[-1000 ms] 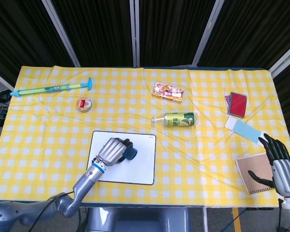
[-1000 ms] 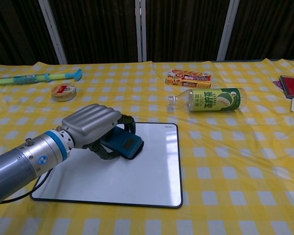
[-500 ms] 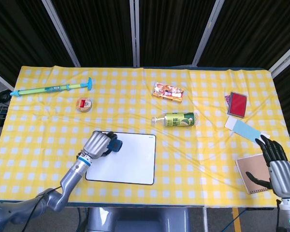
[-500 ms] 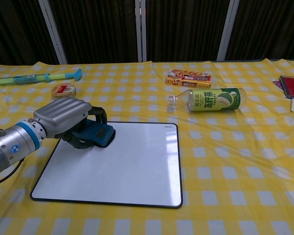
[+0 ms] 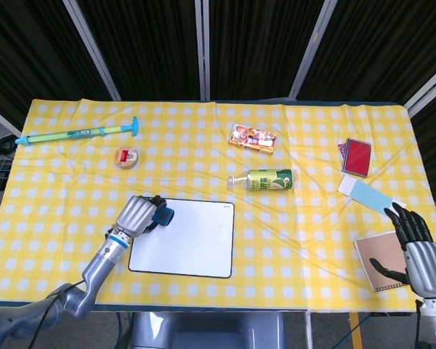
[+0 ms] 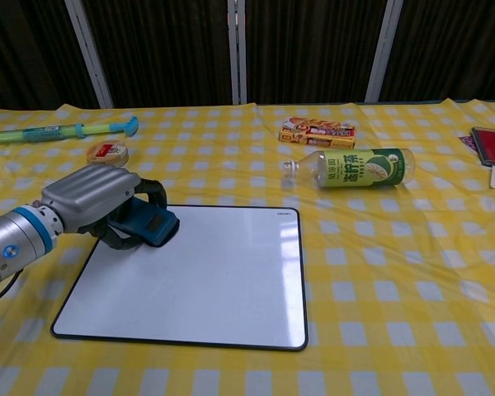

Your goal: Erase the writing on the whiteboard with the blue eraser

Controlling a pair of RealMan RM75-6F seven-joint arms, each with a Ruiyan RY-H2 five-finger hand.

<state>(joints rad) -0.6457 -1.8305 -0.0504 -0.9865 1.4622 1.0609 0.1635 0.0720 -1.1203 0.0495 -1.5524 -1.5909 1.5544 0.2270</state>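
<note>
My left hand (image 5: 136, 215) (image 6: 91, 200) grips the blue eraser (image 5: 162, 214) (image 6: 153, 225) over the far left corner of the whiteboard (image 5: 190, 240) (image 6: 206, 280). The board lies flat on the yellow checked cloth and its white face shows no writing in either view. The eraser touches the board. My right hand (image 5: 416, 244) shows only in the head view, at the table's right edge beside a brown notebook (image 5: 374, 262), fingers spread and holding nothing.
A green bottle (image 5: 265, 180) (image 6: 355, 167) lies on its side beyond the board. A snack box (image 5: 252, 138) (image 6: 318, 130), a small round tin (image 5: 126, 157) (image 6: 106, 153), a long green-blue tool (image 5: 76, 133) (image 6: 58, 131), a red case (image 5: 357, 156) and a light blue card (image 5: 365, 196) lie around.
My left hand has carried the eraser leftward and away across the board, from its middle to its far left corner. The right hand barely shifted.
</note>
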